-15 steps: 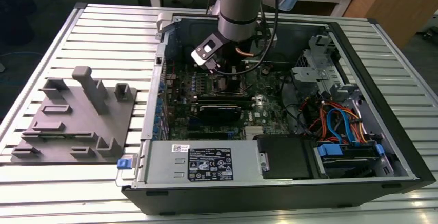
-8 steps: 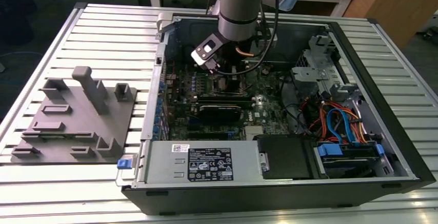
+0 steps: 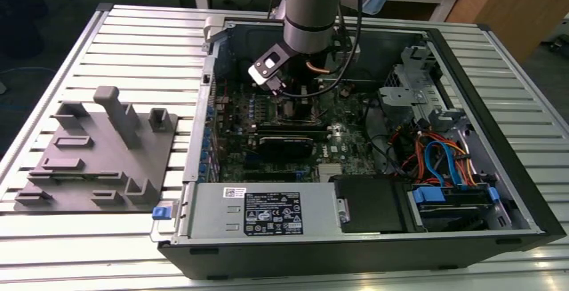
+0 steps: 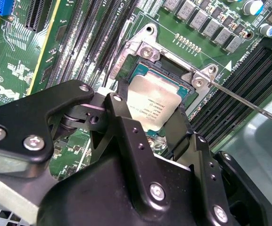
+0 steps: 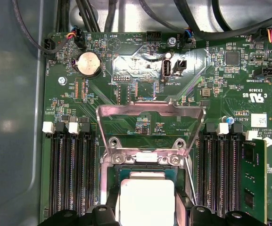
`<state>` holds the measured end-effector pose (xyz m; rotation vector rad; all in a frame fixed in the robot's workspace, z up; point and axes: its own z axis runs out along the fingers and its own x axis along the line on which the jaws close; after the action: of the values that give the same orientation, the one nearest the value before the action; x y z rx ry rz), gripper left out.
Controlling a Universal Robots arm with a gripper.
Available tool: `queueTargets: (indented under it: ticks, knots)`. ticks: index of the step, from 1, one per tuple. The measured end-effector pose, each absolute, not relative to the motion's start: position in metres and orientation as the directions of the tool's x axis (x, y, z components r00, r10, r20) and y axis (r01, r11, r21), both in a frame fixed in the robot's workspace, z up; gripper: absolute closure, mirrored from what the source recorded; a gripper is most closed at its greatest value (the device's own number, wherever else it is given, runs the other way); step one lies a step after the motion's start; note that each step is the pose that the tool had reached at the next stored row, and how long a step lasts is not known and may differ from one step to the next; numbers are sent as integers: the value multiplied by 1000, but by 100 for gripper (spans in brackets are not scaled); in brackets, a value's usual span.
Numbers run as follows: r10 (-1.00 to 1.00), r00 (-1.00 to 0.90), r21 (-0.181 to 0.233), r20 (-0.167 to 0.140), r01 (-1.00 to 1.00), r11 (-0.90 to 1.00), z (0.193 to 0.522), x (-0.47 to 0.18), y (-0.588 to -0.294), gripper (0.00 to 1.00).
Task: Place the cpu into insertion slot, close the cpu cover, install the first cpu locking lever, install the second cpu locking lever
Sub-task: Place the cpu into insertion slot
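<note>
Black computer case lies open, the arm reaching in. On its green circuit board, between the memory slots, you have the insertion slot. The cpu cover stands swung up from its hinge edge, leaning toward the board's cabled edge. Your gripper clamps the cpu, flat, metal top up, edges square with the slot.

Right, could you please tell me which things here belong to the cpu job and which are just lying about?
Job: cpu, insertion slot, open cpu cover, locking lever.
Lying about: memory slots, coin battery, grey fixture plate, coloured cables.
</note>
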<state>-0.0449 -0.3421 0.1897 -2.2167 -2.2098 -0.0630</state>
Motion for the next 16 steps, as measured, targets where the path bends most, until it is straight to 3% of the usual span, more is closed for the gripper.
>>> queueTargets:
  ticks: [16]
  knots:
    - [999,3,21,36,1000,-3,190,-45,-342,46]
